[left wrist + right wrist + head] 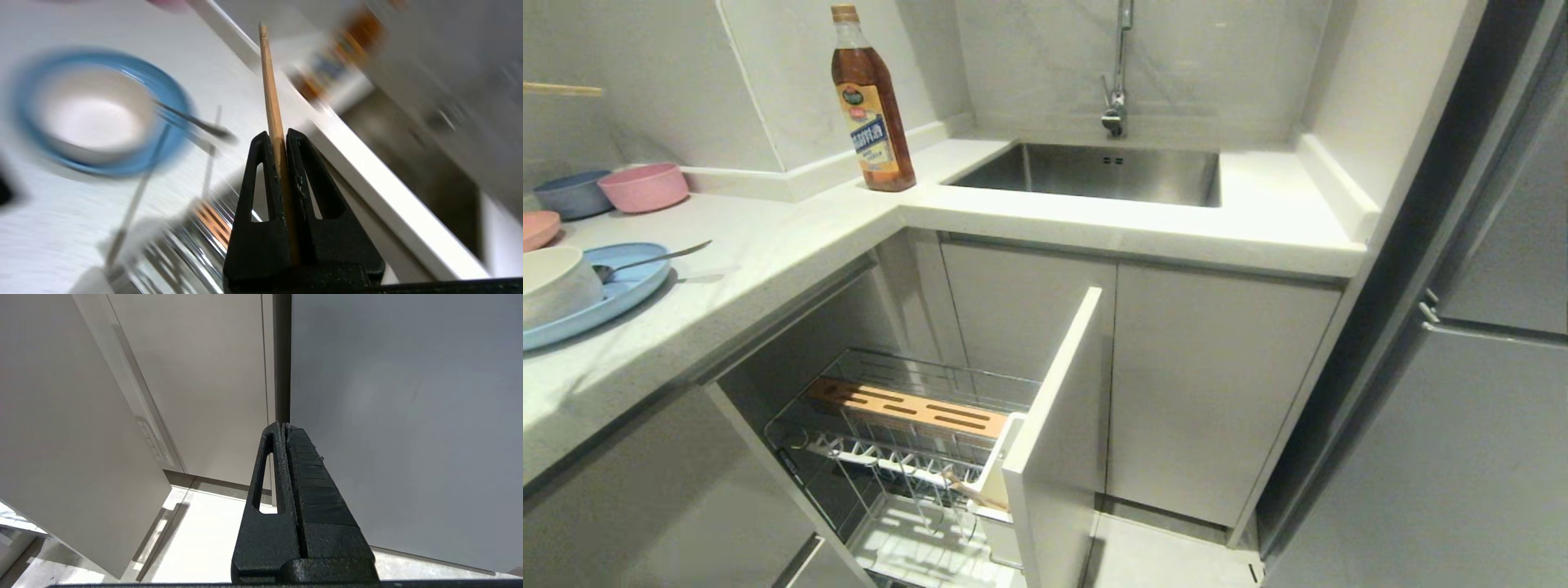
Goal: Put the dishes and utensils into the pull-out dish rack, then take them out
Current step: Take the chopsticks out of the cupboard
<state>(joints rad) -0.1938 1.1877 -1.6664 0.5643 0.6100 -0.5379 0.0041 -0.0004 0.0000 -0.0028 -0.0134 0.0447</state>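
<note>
In the left wrist view my left gripper point(278, 136) is shut on a thin light wooden chopstick point(271, 77), which sticks out past the fingertips above the counter. Only the tip of that chopstick point(562, 90) shows in the head view, at the far left edge; the gripper itself is outside it. The light-blue plate point(633, 282) lies on the left counter. The white bowl point(554, 282) and the silver spoon point(658, 257) rest on it. The pull-out dish rack point(792, 420) stands open below, and a wooden stick point(974, 492) leans by its front panel point(1054, 425). My right gripper point(284, 426) is shut and empty, low by the cabinet doors.
A brown oil bottle point(872, 106) stands at the counter corner beside the steel sink point(1094, 171) and tap. Pink point(645, 186) and grey-blue point(572, 193) bowls and a pink plate point(538, 229) sit at the back left. A tall grey door point(1462, 408) is on the right.
</note>
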